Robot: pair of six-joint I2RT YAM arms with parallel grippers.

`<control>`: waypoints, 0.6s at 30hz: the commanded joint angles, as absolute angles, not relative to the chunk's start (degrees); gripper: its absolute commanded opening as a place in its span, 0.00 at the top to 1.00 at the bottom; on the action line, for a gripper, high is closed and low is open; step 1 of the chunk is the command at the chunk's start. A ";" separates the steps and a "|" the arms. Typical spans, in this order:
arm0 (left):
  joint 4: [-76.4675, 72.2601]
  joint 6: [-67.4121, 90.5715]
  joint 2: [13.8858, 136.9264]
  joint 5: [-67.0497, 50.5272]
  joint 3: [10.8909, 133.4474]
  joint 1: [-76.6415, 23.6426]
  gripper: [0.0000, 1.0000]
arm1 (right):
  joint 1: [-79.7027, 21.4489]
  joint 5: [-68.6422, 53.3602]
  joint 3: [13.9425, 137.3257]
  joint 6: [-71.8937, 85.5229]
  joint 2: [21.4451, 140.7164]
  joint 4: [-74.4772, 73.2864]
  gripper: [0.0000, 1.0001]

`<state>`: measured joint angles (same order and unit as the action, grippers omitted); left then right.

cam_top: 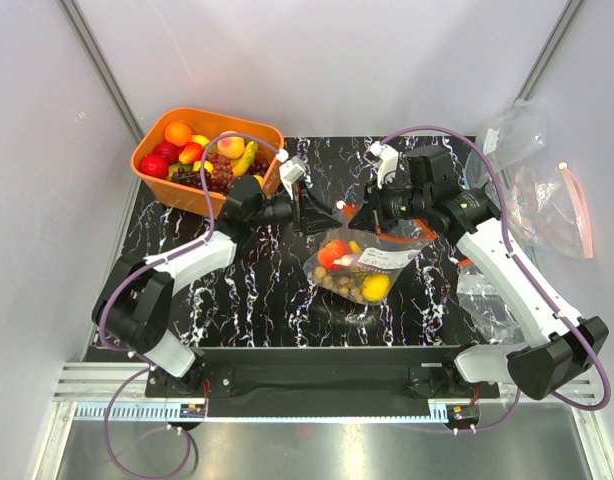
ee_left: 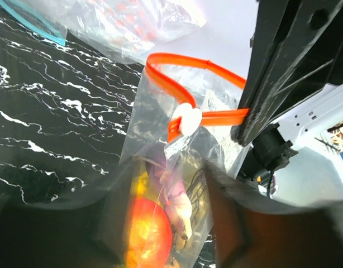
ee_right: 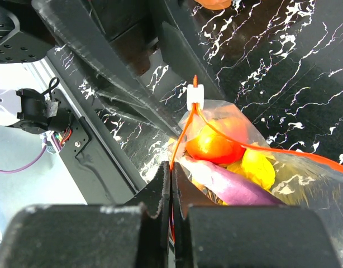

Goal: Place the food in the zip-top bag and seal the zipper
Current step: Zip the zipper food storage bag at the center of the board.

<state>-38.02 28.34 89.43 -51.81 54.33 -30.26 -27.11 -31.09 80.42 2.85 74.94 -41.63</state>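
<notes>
From above, the soft clear zip-top bag (cam_top: 362, 265) lies mid-desk (cam_top: 247, 300), its mouth partly hidden under both arms. Left wrist view: the left fingers (ee_left: 261, 234), blurred, stand parted beside the bag. Right wrist view: the right fingers (ee_right: 155, 195) clamp the thin orange-red zipper (ee_right: 183, 135).

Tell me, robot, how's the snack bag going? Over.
Left end effector open by the white slider. Right end effector shut on the zipper. Bag holds food, mouth unsealed. Nothing blocking.
</notes>
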 commanded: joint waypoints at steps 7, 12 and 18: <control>-44.12 29.44 87.63 -53.96 54.40 -30.50 1.00 | -27.68 -29.27 81.21 3.60 72.86 -39.82 0.67; -42.81 28.48 86.14 -54.32 54.05 -30.50 1.00 | -27.77 -26.28 82.26 3.61 71.90 -37.97 0.49; -39.73 26.81 85.43 -54.58 54.67 -30.41 1.00 | -27.69 -27.41 84.64 0.27 71.72 -37.09 0.49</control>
